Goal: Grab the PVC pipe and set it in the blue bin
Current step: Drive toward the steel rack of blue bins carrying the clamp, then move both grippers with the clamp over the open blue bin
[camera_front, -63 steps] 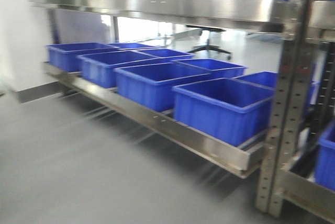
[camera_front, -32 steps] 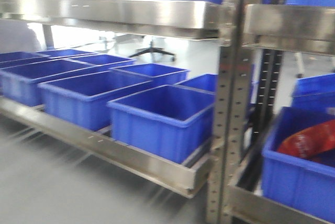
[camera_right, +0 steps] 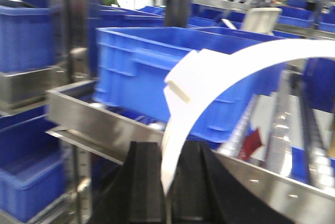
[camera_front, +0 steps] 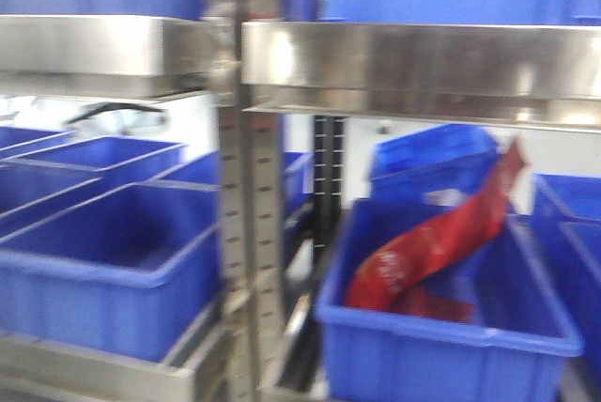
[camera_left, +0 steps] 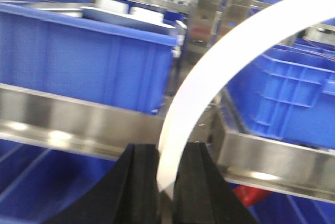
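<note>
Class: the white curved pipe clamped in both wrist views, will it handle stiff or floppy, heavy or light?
Probably springy, not limp: the pipe holds a smooth arc above the left gripper. Likely light, since end grips alone carry it. Gripped so low, it may pivot in the right gripper.

Only the grippers show of the robot, at the bottom edge of each wrist view. The left gripper (camera_left: 167,153) has two matte black fingers (camera_left: 141,182), blocky and flat-faced, with squared tops and outer sides that flare wider toward the base. The right gripper (camera_right: 167,150) looks the same: two plain black fingers (camera_right: 142,182), smooth-surfaced. Blur hides any finer detail.
</note>
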